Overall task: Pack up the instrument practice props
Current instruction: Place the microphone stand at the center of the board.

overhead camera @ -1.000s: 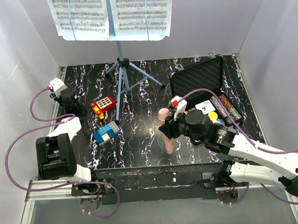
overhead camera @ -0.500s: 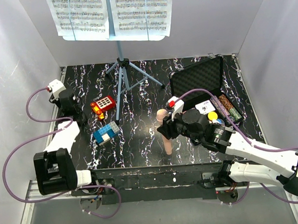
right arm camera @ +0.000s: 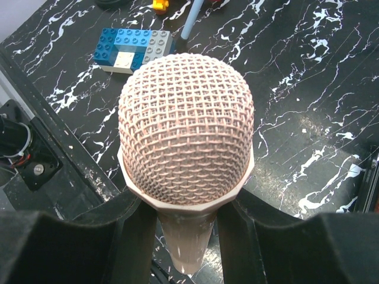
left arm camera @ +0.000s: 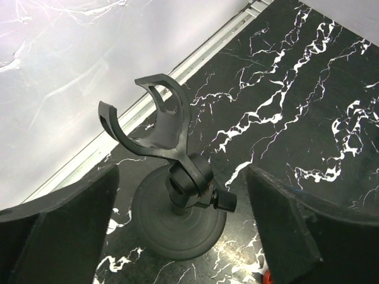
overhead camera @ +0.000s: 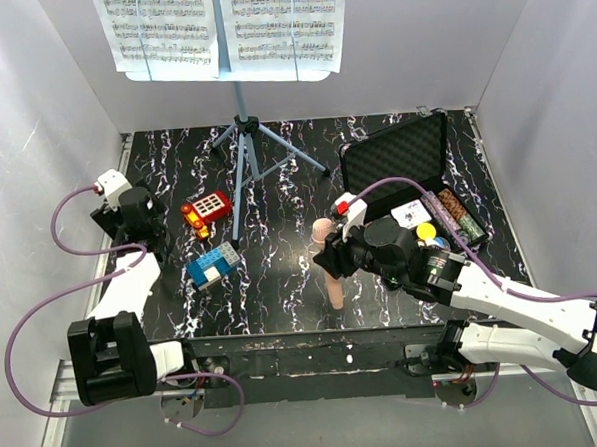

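Black marble-patterned tabletop with white veins fills the floor of a white-walled booth. My right gripper is clamped on the pale pink microphone with a round woven-mesh head, 1 finger on each side of the smooth handle just under the head's collar. In the right wrist view the head points straight at the lens and the handle recedes toward the table. In the overhead view it sits a little below centre, its long axis running up and down the frame, head at the upper end.

My left gripper has its 2 fingers spread wide. Between them, touching neither, stands the black microphone stand with a round base and forked clip. It is upright at the left edge of the table beside the pale rail, and the clip's fork opens toward the upper left of the left wrist view.

At upper centre of the overhead view, the light-blue music stand on 3 tripod legs is upright, with 2 white printed sheet-music pages on its desk. Right of it lies an open black foam-lined case.
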Robot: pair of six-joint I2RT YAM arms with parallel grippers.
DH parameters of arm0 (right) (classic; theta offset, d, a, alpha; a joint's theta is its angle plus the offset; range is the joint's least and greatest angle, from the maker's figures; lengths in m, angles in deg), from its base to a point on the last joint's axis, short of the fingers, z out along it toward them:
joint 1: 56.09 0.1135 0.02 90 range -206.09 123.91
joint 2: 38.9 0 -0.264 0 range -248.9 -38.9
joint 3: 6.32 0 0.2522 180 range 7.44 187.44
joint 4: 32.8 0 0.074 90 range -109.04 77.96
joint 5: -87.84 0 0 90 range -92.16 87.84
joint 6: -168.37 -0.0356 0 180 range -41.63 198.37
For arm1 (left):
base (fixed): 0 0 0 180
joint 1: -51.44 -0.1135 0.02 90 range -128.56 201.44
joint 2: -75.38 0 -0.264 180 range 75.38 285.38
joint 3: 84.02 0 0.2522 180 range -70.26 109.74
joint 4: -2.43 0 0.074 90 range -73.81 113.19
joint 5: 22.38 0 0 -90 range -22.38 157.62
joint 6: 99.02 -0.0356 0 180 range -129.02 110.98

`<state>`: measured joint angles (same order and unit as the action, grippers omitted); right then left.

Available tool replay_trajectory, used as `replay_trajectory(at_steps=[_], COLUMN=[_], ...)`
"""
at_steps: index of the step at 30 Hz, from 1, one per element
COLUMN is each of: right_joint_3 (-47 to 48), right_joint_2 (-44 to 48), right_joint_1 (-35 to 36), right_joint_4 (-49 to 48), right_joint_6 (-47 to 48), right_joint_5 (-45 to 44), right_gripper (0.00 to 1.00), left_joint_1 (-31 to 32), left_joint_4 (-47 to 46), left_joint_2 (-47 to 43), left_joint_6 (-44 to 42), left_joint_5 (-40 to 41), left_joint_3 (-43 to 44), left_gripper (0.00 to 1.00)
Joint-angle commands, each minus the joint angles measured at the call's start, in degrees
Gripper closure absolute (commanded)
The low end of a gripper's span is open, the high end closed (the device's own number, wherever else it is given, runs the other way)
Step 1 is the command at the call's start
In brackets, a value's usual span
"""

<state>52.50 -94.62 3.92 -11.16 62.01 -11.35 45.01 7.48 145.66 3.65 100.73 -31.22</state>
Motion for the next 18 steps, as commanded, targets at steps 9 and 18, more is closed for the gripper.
replay_trajectory(at_steps=[9,18], right_joint_3=[3.1,6.44], right_joint_2=[-2.02,-4.12], right_joint_1=[-0.15,-0.33], right_joint_4=[-1.82,1.6], right_joint_6=[-0.6,-2.71], right_joint_5=[1.28,2.42], right_gripper=[0.99,0.99], left_joint_1=[2.39,5.55], left_joint_4=[16.43,22.33], left_joint_2=[-4.97,-9.46], left_joint_6=[1.39,2.54], left_joint_5=[3.19,4.79], left_joint_3=[12.35,24.66], left_gripper=[0.02,0.02])
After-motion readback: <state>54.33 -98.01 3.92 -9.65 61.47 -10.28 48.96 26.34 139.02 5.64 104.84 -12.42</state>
